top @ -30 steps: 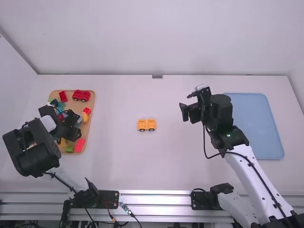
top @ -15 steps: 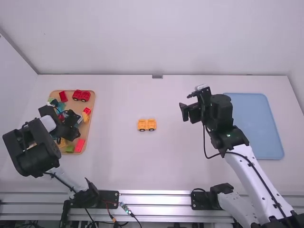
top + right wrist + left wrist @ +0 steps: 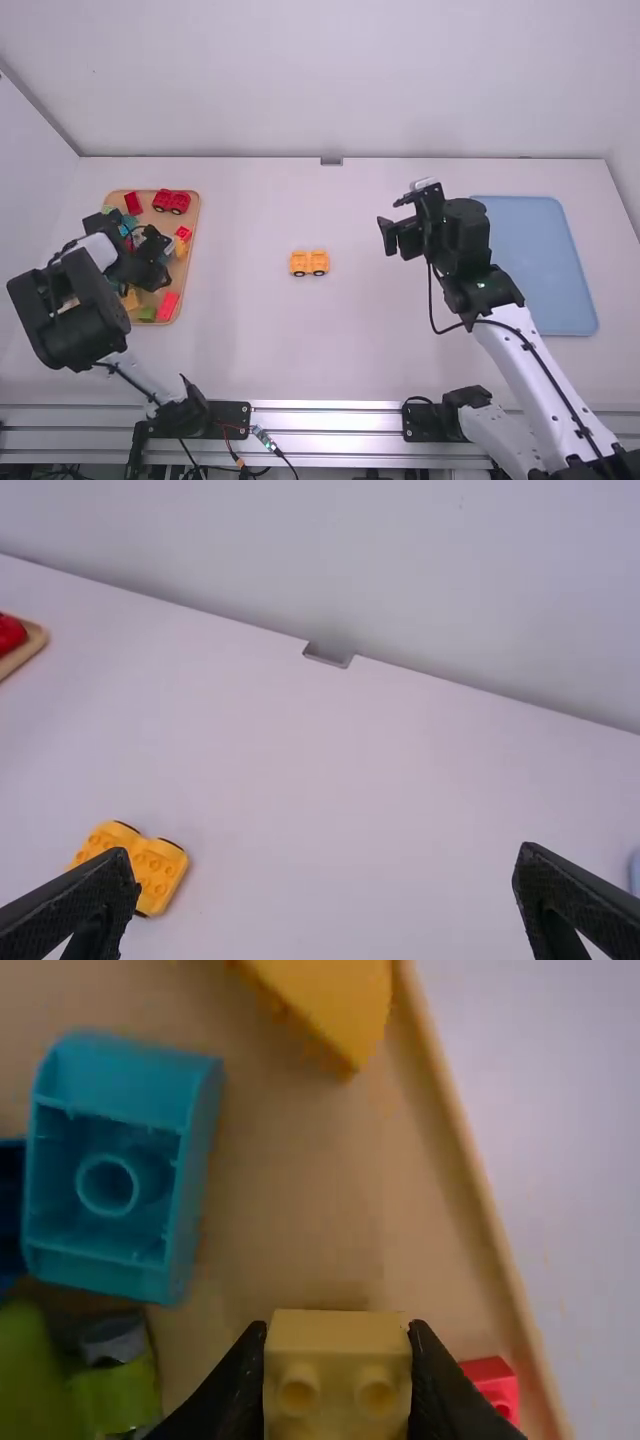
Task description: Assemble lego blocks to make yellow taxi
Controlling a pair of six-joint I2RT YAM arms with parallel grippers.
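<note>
We have the tray (image 3: 195, 218) on the bench's (image 3: 330, 350) left, blocks (image 3: 169, 306) in it, wheeled base (image 3: 300, 262) between, board (image 3: 545, 260) right.

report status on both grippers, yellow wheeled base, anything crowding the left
Left gripper shut on yellow block, over tray. Right gripper open, empty. Yellow wheeled base on table. Teal block, red block near left gripper.

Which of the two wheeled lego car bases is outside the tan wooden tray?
The yellow-orange wheeled base, on the middle of the white table; the red wheeled base is inside the tan wooden tray, at its far end.
</note>
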